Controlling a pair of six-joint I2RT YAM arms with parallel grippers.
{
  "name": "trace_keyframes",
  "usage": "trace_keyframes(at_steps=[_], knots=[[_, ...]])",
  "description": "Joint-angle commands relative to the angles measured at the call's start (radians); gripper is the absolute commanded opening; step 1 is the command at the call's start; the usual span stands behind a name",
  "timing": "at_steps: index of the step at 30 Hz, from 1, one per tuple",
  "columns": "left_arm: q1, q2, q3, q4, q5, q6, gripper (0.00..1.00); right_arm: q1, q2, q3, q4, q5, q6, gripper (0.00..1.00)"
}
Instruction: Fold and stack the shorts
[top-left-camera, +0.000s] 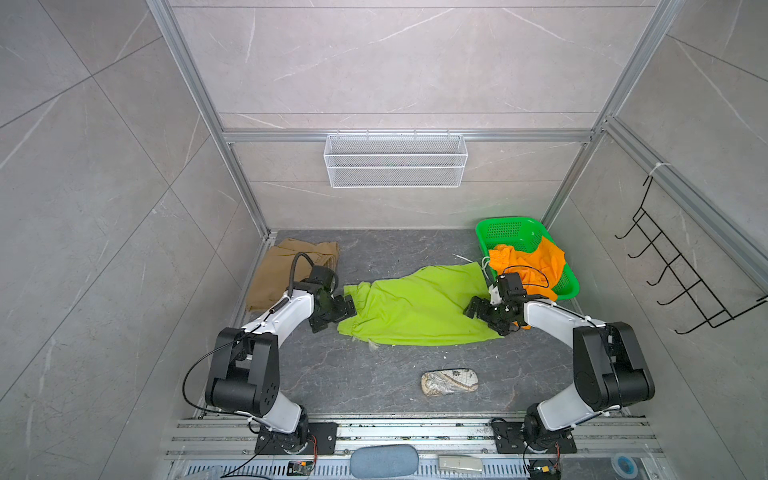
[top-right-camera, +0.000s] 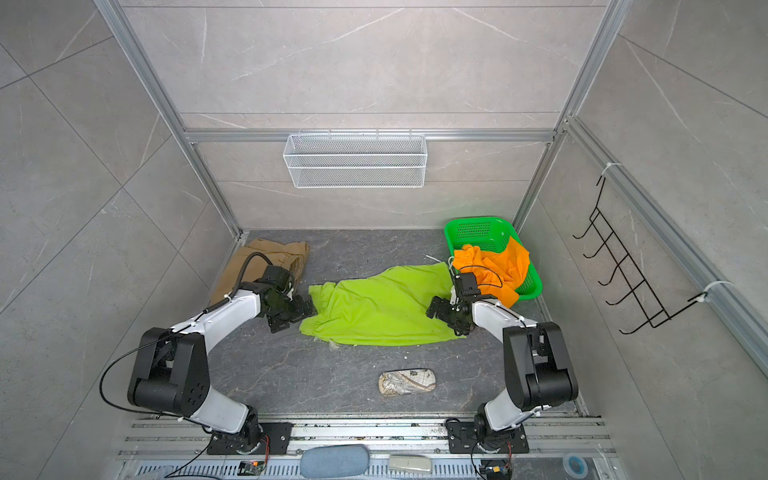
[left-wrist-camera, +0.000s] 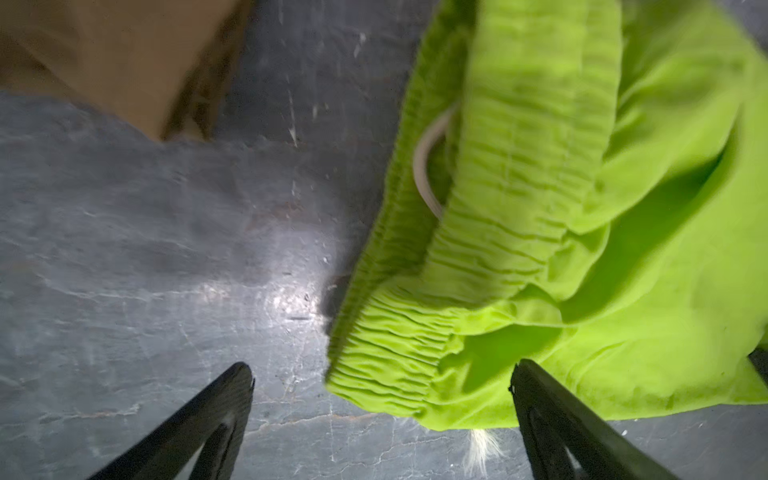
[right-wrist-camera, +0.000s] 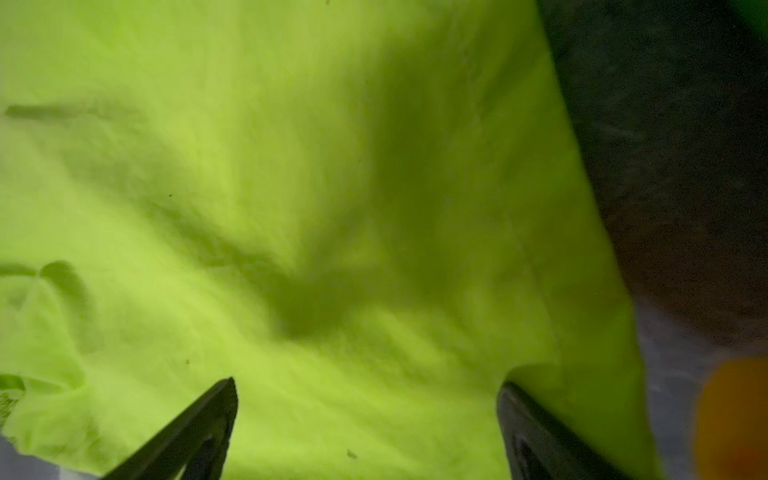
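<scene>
The left fingers (left-wrist-camera: 224, 399) stand wide apart with nothing clamped: in the wrist view one tip is over bare bench (top-left-camera: 374, 386), the other over the lime green shorts (left-wrist-camera: 582, 208) just past their gathered elastic waist. Whether either tip touches the cloth I cannot tell. A loop of white drawstring (left-wrist-camera: 424, 166) shows inside the waistband.

The right fingers (right-wrist-camera: 208, 415) are also spread wide and grip nothing. Both tips are over the smooth lime cloth near its hem, close to the surface, though the blur hides any contact.

In both top views the lime green shorts (top-left-camera: 419, 307) (top-right-camera: 382, 311) lie spread across the middle of the bench, waist toward the left arm and leg ends toward the right arm, with one set of fingers at each end.

The tan shorts (top-left-camera: 270, 274) lie flat by the far left corner of the bench, partly behind the left arm. The orange shorts (top-left-camera: 536, 266) are crumpled in the green basket (top-left-camera: 507, 230) at the far right corner, spilling over its near rim. A patterned pouch (top-left-camera: 449, 381) lies near the front edge, apart from the shorts
</scene>
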Motion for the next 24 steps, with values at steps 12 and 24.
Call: trace_keyframes(at_steps=[12, 24], knots=[[0.008, 0.13, 0.063, 0.14, 0.13, 0.013, 0.92, 0.0, 0.012, 0.013, -0.068, -0.001, -0.032, 0.99], [-0.017, 0.248, 0.096, 0.074, 0.059, 0.036, 0.79, 0.001, 0.027, 0.013, -0.051, -0.028, -0.023, 0.99]])
